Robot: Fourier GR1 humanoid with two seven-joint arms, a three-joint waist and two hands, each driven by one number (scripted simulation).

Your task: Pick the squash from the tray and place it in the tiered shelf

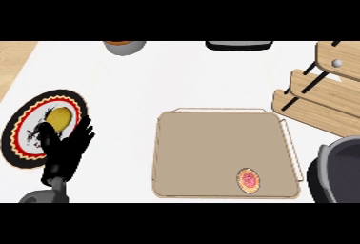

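The squash [247, 180], a small oval piece with an orange rim and a reddish centre, lies near the front right corner of the tan tray [211, 143]. The wooden tiered shelf [316, 102] with black posts stands at the back right, beyond the tray's right corner. My left hand [67, 150] rests open at the lower left, fingers up, over the right edge of a patterned plate and well left of the tray. It holds nothing. My right hand does not show.
A round plate [28, 143] with a red and black rim carries a yellow fruit [60, 117]. A grey bowl [125, 46] and a dark object [237, 45] sit at the counter's back edge. A dark grey rounded shape [336, 169] fills the lower right.
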